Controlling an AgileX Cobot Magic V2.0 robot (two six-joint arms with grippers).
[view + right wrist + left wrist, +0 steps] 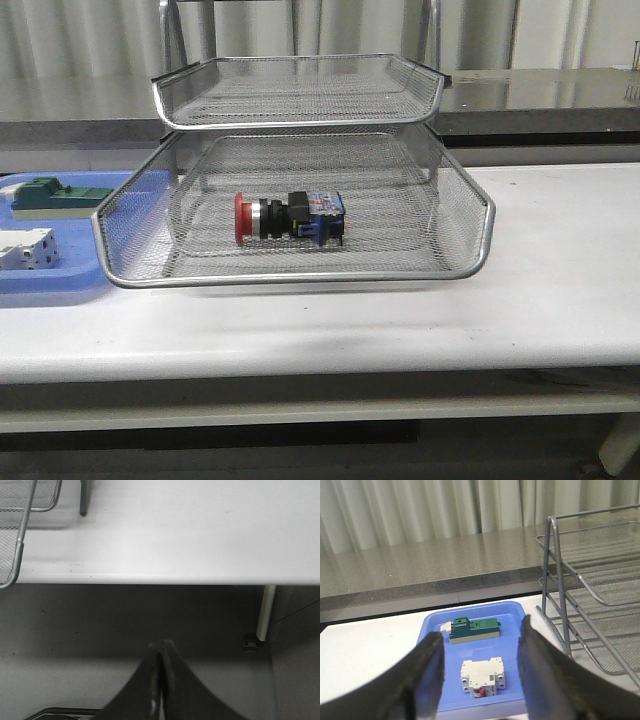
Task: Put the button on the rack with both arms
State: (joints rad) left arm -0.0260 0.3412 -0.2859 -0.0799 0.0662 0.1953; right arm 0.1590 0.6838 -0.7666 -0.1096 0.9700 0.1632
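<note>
The white table (560, 290) has a smooth matt top with a rounded front edge. On it stands the rack (300, 275), silver wire mesh with bright chrome rims; its lower tray is pulled forward. The button (288, 217) lies on its side on the mesh floor of that tray: a round red cap on the left, then a silver collar, a black body and a blue rear block. An upper tray of the same mesh sits above and further back, carried by upright metal posts.

To the left, just beside the rack, a flat blue plastic tray (60, 285) holds a white-grey block (25, 248) near its front and a green block (58, 193) behind it.

The left gripper (480, 665) is held level in front of the blue tray, its dark bulky fingers (422, 680) about half open with nothing between them. The right gripper (161, 680) is off the table's front edge, its fingers pressed together and empty.

Behind the table runs a grey speckled counter (420, 565), then pale pleated curtains (420, 510).
</note>
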